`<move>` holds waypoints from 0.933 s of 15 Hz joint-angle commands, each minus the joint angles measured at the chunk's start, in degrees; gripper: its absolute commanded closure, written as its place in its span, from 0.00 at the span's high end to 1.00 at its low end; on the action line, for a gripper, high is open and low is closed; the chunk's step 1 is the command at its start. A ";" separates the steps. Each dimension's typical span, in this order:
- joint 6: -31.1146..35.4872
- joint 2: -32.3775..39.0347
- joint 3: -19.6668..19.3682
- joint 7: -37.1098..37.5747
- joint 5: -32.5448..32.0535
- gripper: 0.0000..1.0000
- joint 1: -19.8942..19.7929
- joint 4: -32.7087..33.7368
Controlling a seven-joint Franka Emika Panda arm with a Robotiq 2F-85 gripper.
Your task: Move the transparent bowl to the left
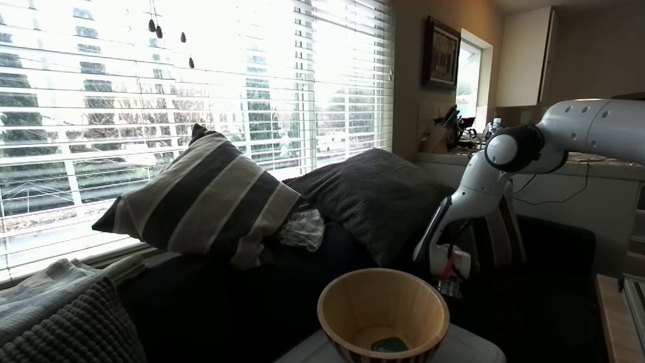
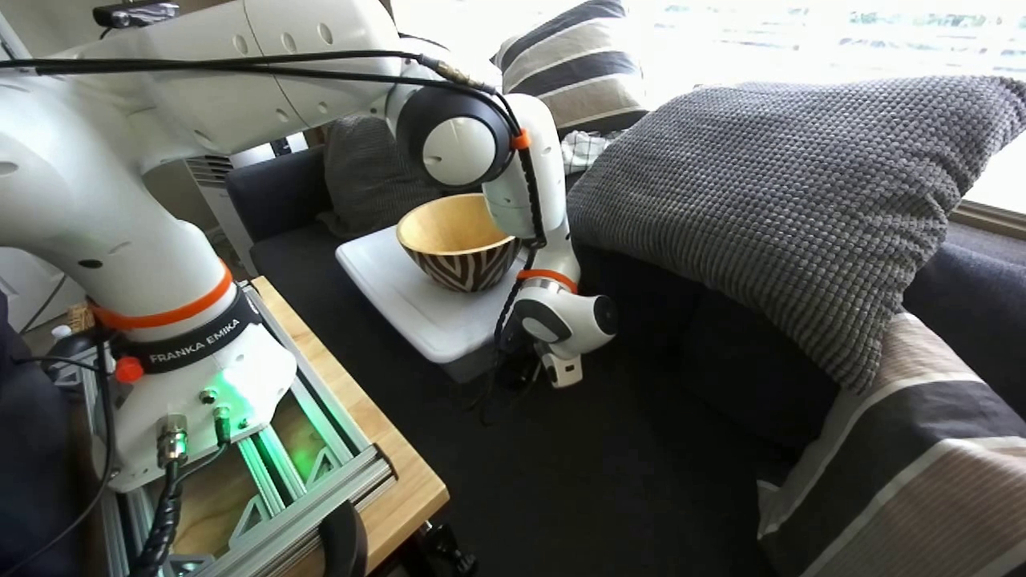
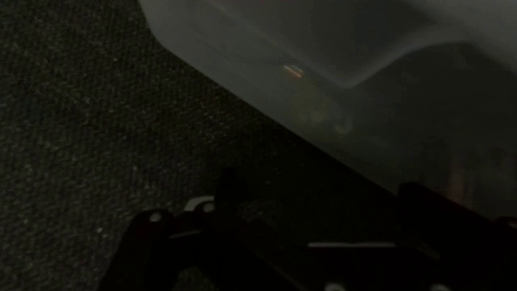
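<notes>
The bowl is a deep, round wooden bowl, pale inside with a dark zebra pattern outside. It shows in both exterior views (image 1: 352,307) (image 2: 465,268). It stands upright on the pale lid of a storage box (image 2: 385,300). A small green item (image 1: 389,345) lies inside it. My gripper points down beside the box, lower than the bowl and apart from it; it is small and dark in both exterior views (image 1: 450,288) (image 2: 519,370). In the very dark wrist view my gripper (image 3: 319,186) has its fingers wide apart with nothing between them. The bowl is out of that view.
The box's side (image 3: 258,76) fills the upper right of the wrist view. A dark sofa (image 2: 641,465) lies under the gripper. A large grey cushion (image 2: 785,184) and striped cushions (image 1: 206,196) (image 2: 906,457) lean on it. The robot's wooden table edge (image 2: 401,457) is near.
</notes>
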 commanded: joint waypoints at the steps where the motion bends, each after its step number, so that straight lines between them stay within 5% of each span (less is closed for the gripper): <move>1: -1.93 3.33 3.28 -2.60 -0.28 1.00 4.85 1.95; 7: -2.77 5.12 3.90 -2.45 -2.25 1.00 9.79 4.36; 14: 1.39 -0.45 2.14 -3.16 0.83 1.00 4.63 -0.85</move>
